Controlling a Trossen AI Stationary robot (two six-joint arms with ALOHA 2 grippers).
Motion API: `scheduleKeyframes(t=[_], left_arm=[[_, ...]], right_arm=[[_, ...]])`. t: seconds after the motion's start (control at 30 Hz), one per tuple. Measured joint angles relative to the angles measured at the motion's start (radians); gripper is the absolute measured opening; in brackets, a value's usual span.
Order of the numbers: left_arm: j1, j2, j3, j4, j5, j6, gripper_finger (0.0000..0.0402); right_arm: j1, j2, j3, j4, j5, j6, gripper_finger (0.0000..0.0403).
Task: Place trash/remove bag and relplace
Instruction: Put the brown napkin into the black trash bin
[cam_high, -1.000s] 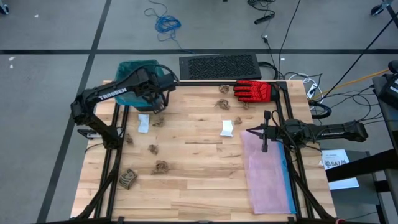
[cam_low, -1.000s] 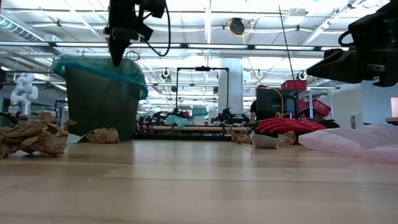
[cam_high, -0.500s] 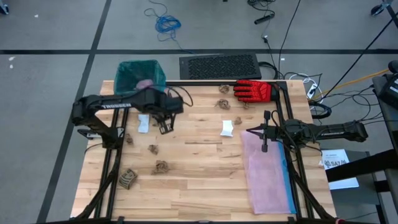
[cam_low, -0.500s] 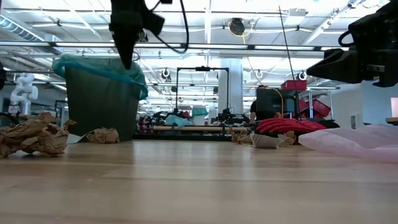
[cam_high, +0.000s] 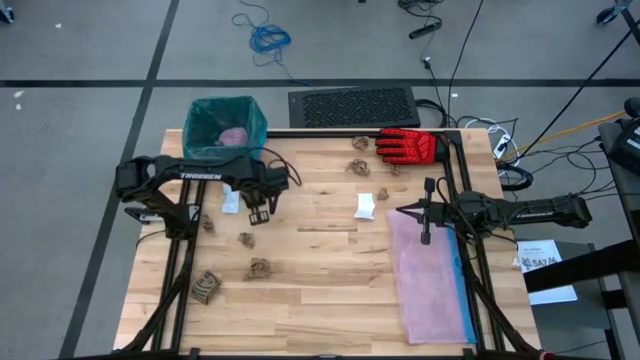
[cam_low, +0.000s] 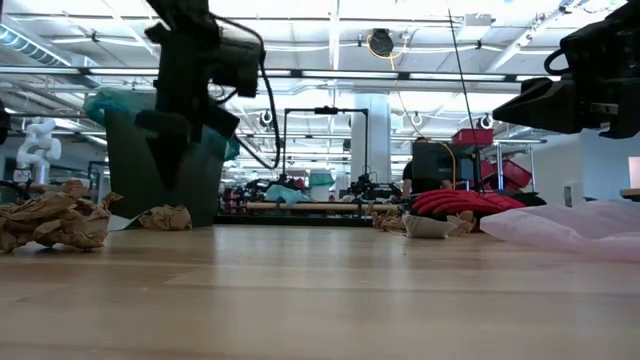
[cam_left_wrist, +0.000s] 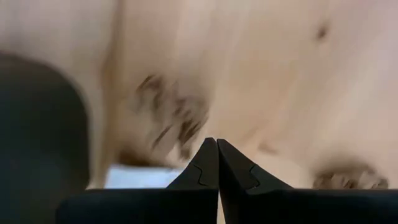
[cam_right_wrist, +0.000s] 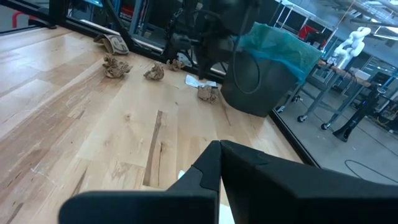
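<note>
Overhead and table-level views of a wooden table (cam_high: 330, 270) with two dark arms; left gripper (cam_high: 258, 212) hangs over the table's left half just in front of the bin (cam_high: 224, 128), fingers pressed together and holding nothing, as the left wrist view confirms (cam_left_wrist: 217, 163); a brown paper wad (cam_left_wrist: 171, 121) lies blurred on the boards beyond the fingertips; right gripper (cam_high: 425, 226) waits over the table's right side, fingers likewise together and empty (cam_right_wrist: 220, 158), above the far end of a pale pink bag (cam_high: 432, 275) spread flat on the right half; the bin stands off the table's far left corner, lined with the teal bag (cam_high: 203, 125), whose edge folds over the rim (cam_low: 120, 108); a purple crumple (cam_high: 233, 135) rests inside the liner; brown wads of trash remain on the table: one near the left gripper (cam_high: 247, 239), one nearer the front (cam_high: 260, 268), a larger one at the left front (cam_high: 205, 287), one by the left edge (cam_high: 207, 224), and one at the far edge (cam_high: 357, 167); a white piece (cam_high: 365, 205) lies near the table's middle and another white scrap (cam_high: 231, 198) beside the left gripper; a red-and-black glove (cam_high: 408, 146) lies at the far right edge
</note>
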Motion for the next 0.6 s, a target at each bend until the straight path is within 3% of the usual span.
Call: scheduleKeyframes(t=[0.27, 0.6], left_arm=[[0.035, 0.000, -0.018, 0.060, -0.022, 0.012, 0.0009], [0.071, 0.000, -0.098, 0.094, -0.024, 0.001, 0.0134]], right_arm=[[0.000, 0.000, 0.000, 0.003, 0.000, 0.000, 0.0000], [0.000, 0.000, 0.000, 0.003, 0.000, 0.000, 0.0000]])
